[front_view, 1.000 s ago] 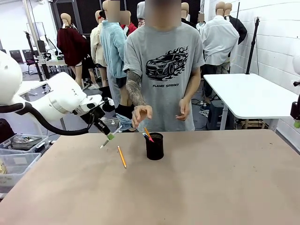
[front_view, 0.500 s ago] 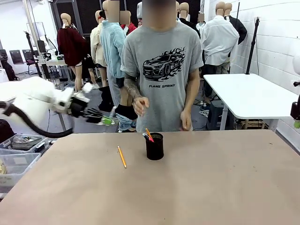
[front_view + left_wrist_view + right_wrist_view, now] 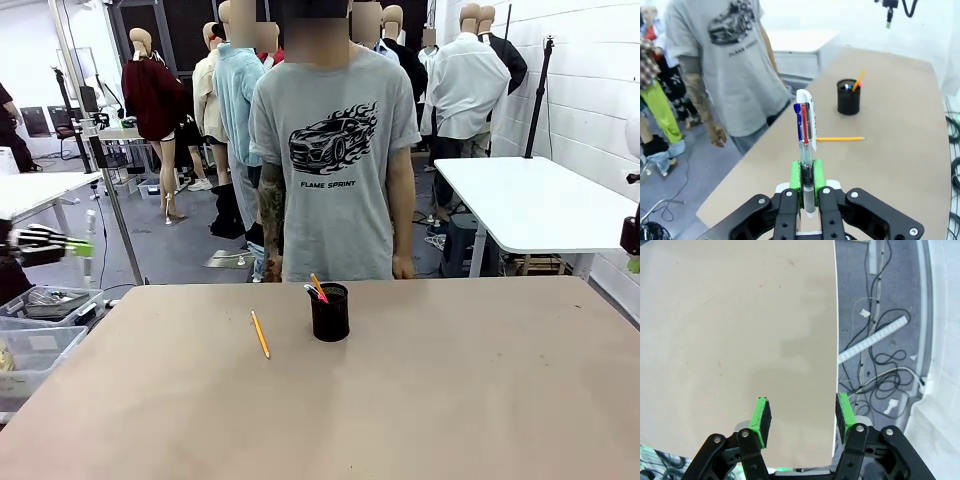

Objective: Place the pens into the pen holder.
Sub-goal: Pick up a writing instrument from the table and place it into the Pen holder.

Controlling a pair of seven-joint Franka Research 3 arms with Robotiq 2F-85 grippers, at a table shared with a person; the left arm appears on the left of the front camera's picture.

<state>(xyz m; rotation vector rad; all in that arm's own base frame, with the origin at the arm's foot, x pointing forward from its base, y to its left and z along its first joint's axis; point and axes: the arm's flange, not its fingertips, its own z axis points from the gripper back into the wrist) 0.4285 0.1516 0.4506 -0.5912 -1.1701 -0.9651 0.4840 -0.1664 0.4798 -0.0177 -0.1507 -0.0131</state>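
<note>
My left gripper (image 3: 807,176) is shut on a white ballpoint pen (image 3: 805,120) with blue and red sliders, which sticks out past the green pads. From the front, that gripper (image 3: 78,245) hangs off the table's left side, well above the floor. The black mesh pen holder (image 3: 329,312) stands mid-table near the far edge with an orange-red pen (image 3: 316,286) in it. A yellow pencil (image 3: 260,334) lies flat on the table to the holder's left. The wrist camera looks back at the holder (image 3: 848,97) and pencil (image 3: 840,139). My right gripper (image 3: 800,419) is open and empty above the table's edge.
A person in a grey T-shirt (image 3: 335,150) stands at the far edge behind the holder, arms down. The tan table (image 3: 400,400) is bare around holder and pencil. Plastic bins (image 3: 35,335) sit off its left side. Cables (image 3: 880,355) lie on the floor beside the right gripper.
My left arm has swung away from the table to the far left, carrying the white pen. The person has lowered both hands to their sides.
</note>
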